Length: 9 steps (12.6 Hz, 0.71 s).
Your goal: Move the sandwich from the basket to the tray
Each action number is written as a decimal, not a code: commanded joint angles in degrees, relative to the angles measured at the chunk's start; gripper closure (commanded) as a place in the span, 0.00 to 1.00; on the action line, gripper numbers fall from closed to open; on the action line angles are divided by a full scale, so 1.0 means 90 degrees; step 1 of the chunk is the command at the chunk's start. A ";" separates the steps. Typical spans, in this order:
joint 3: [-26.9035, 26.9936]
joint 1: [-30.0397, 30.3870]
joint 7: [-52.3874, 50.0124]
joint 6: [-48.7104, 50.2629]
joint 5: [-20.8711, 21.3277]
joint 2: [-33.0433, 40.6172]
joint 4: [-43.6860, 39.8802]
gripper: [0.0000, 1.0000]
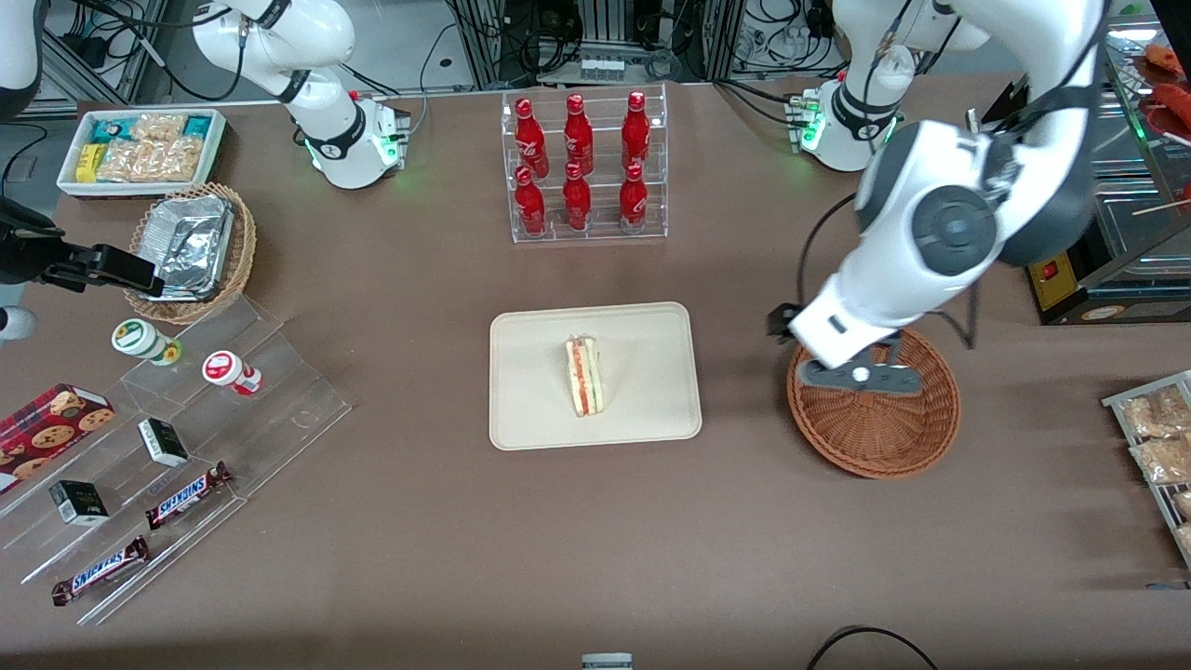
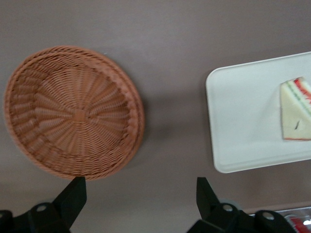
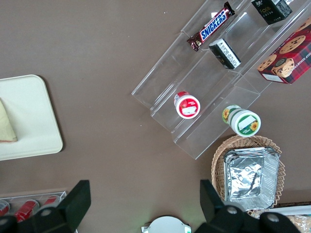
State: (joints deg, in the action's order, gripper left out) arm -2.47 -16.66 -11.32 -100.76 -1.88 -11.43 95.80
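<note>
Black-fingered and spread wide, the tool (image 2: pixel 138 196) hangs empty above the woven basket (image 1: pixel 875 419) — the job looks done, so the sound move is a straight lift clear of the wicker rim. The sandwich (image 1: pixel 584 376) — a pale wedge with red-orange and green layers, clear-wrapped — lies near the middle of the cream tray (image 1: pixel 530 409).

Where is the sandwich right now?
The sandwich lies on the tray, mid-table in the front view; the open gripper hovers beside the basket.
</note>
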 commanded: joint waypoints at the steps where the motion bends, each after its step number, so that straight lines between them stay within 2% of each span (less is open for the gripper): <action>1: -0.0048 0.0541 0.0757 0.0344 -0.0094 0.0712 0.0528 0.00; 9: -0.0233 0.1928 0.1911 0.1848 0.0013 0.1680 0.0343 0.00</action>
State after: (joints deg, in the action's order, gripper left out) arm -3.19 -1.74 3.83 -86.52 -1.87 1.60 98.59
